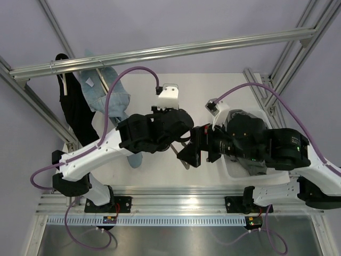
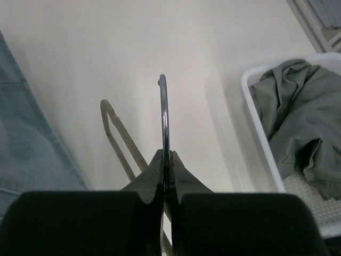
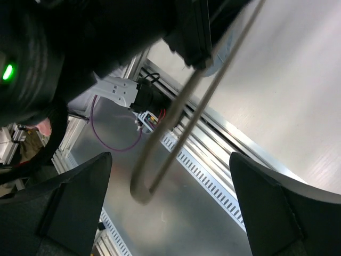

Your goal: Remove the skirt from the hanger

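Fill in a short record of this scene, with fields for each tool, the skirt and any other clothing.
left tool: shut on the wire hook of the hanger
right tool: open, hanger end showing between its fingers, not gripped
skirt: off the hanger, bunched in the white bin
jeans: hanging from the rail, left of the hanger

i count two grippers: my left gripper [image 2: 166,156] and my right gripper [image 3: 170,160]. one grey-taupe hanger [image 2: 121,140], with one wire hook [image 2: 164,112]. one dark grey skirt [image 2: 298,122], in one white bin [image 2: 257,122] at the right edge of the table [image 1: 197,88]. two more garments at its far left corner: one pair of jeans [image 1: 109,98], one black garment [image 1: 77,114].
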You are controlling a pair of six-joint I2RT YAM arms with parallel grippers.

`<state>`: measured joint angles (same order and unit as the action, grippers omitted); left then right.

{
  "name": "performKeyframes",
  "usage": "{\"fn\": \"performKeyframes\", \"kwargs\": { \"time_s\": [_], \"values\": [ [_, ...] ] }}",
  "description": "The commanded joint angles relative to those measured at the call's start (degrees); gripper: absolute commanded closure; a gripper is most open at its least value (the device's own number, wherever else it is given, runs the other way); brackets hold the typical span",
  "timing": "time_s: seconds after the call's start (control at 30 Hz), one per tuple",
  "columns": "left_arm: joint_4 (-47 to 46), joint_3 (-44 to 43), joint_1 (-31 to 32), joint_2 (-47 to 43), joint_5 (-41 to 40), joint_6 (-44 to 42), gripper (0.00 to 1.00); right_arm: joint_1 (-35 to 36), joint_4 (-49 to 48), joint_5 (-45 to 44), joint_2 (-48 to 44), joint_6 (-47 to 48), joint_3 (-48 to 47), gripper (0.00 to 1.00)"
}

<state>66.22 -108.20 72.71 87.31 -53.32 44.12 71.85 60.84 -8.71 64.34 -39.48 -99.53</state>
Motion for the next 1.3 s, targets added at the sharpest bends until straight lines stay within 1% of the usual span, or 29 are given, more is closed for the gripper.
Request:
{"fn": "performKeyframes", "kwargs": {
  "time_s": [0.0, 0.03, 0.1, 0.13, 0.23, 0.33, 0.37, 0.5, 0.57, 0.63, 0.7, 0.73, 0.77, 0.83, 0.87, 0.9, 0.93, 0.97, 1.0, 1.03, 1.17, 1.23, 1.27],
  "values": [
    [6.64, -5.17, 0.24, 1.81, -5.83, 5.44, 1.0, 6.87, 4.98, -15.98, 1.75, -3.84, -3.21, 0.01],
    [6.82, -5.18, 0.33, 1.81, -5.66, 5.71, 1.0, 7.77, 4.64, -17.12, 1.5, -3.85, -2.78, 0.01],
    [7.35, -5.09, 0.24, 1.55, -5.04, 6.5, 1.0, 8.74, 2.63, -16.69, 0.27, -4.11, -0.41, 0.04],
    [7.61, -5.0, 0.24, 1.46, -4.87, 6.77, 1.0, 8.83, 2.44, -17.65, 0.0, -4.72, 0.81, 0.09],
    [7.61, -5.0, 0.33, 1.11, -3.37, 7.82, 1.0, 8.92, 2.27, -19.59, -1.4, -4.99, 2.66, 0.17],
    [7.7, -5.35, 0.33, 1.11, -1.7, 8.88, 1.0, 8.92, -2.29, -21.87, -4.39, -3.85, 7.31, 0.26],
    [7.61, -5.79, 0.33, 1.2, -0.83, 9.05, 1.0, 8.92, -4.65, -23.53, -5.35, -3.32, 9.76, 0.32],
    [7.88, -6.58, 0.24, 1.29, 0.76, 9.93, 1.0, 8.92, -9.5, -26.35, -9.92, -1.56, 14.62, 0.47],
    [7.0, -6.76, 0.24, 1.11, 2.07, 9.76, 1.0, 8.92, -10.91, -26.27, -10.46, -0.08, 15.67, 0.48],
    [6.38, -7.28, 0.24, 1.02, 3.13, 9.06, 1.0, 8.92, -11.18, -24.79, -9.59, 0.98, 15.24, 0.56],
    [6.91, -8.77, 0.24, 1.55, 4.01, 8.97, 1.0, 8.92, -12.14, -22.85, -8.18, 3.0, 14.8, 0.67],
    [7.95, -9.48, 0.16, 2.25, 4.1, 9.05, 1.0, 8.92, -12.5, -21.36, -7.56, 3.97, 14.45, 0.88],
    [8.4, -10.18, 0.24, 2.6, 4.45, 9.06, 1.0, 8.92, -12.85, -20.57, -6.43, 4.41, 14.27, 1.0],
    [9.71, -11.76, 0.24, 3.31, 4.63, 9.06, 1.0, 8.92, -12.68, -19.77, -5.54, 4.77, 14.01, 1.0],
    [10.07, -12.12, 0.16, 3.66, 4.63, 9.23, 0.98, 8.92, -12.33, -19.77, -5.28, 4.33, 14.01, 1.0],
    [10.33, -12.38, 0.15, 3.66, 4.63, 9.23, 0.69, 9.0, -12.06, -19.77, -5.19, 3.81, 14.01, 1.0],
    [10.34, -12.47, -0.02, 3.49, 4.72, 9.23, 0.5, 9.0, -11.97, -20.11, -5.36, 3.02, 14.53, 1.0],
    [10.25, -12.38, -0.11, 3.22, 4.72, 9.23, 0.34, 9.0, -11.88, -20.12, -5.97, 2.66, 15.06, 1.0],
    [10.25, -12.47, -0.11, 2.52, 4.63, 9.23, 0.14, 9.09, -11.8, -20.12, -6.41, 2.31, 15.32, 1.0],
    [10.25, -12.65, -0.02, 2.17, 4.54, 9.06, 0.01, 9.18, -11.71, -20.21, -6.85, 2.05, 15.59, 1.0],
    [11.83, -17.11, -0.02, -0.64, 3.83, 5.99, 0.01, 9.18, -9.17, -21.08, -9.83, 0.46, 17.26, 1.0],
    [11.48, -17.66, -0.11, -4.15, 4.1, 4.84, 0.01, 9.27, -8.72, -20.13, -11.24, -0.06, 18.05, 1.0],
    [10.61, -16.09, -0.02, -5.73, 5.06, 2.31, 0.01, 9.27, -8.46, -19.07, -12.56, 0.02, 18.22, 1.0]
  ]
}}
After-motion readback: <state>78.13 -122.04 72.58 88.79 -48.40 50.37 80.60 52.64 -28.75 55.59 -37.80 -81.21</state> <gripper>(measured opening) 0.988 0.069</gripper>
